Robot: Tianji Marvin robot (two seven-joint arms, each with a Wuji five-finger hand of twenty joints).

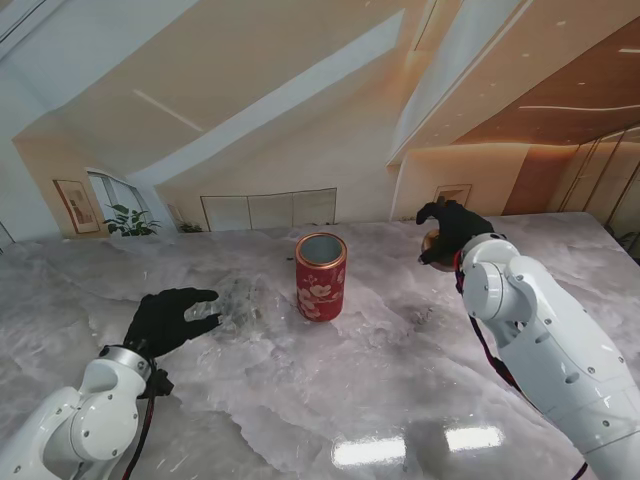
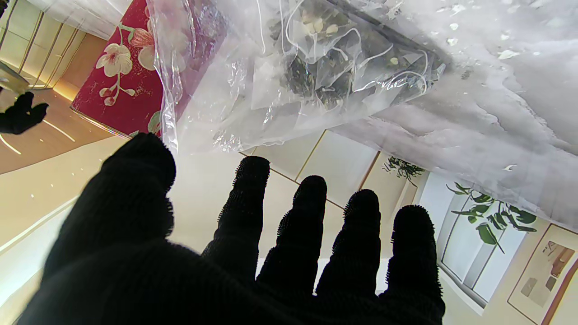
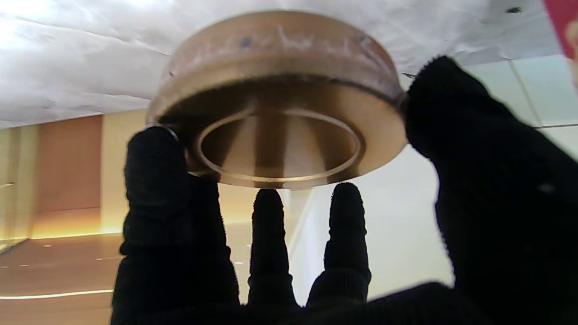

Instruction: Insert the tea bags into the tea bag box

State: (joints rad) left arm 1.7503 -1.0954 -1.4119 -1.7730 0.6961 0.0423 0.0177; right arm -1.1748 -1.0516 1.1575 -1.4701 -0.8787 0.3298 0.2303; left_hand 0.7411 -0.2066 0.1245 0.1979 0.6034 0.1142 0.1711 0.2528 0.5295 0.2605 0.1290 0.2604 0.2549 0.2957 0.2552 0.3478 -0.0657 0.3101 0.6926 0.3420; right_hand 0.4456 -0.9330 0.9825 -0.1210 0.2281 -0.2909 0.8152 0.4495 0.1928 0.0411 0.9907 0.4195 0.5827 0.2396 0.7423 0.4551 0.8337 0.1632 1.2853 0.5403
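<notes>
The red tea bag box (image 1: 320, 277), a round tin with flower print (image 2: 122, 76), stands upright and open at the table's middle. Left of it lies a clear plastic bag (image 1: 235, 300) holding several tea bags (image 2: 325, 67). My left hand (image 1: 170, 318) hovers just nearer to me than the bag, fingers (image 2: 311, 216) spread, holding nothing. My right hand (image 1: 452, 228) is to the right of the tin and farther from me, shut on the tin's gold lid (image 3: 275, 113), thumb and fingers clamping its rim. The lid is held clear of the table.
The marble table (image 1: 380, 400) stretches wide around the tin. A corner of the red tin (image 3: 564, 13) shows at the edge of the right wrist view. My right hand (image 2: 20, 115) appears small beyond the tin in the left wrist view.
</notes>
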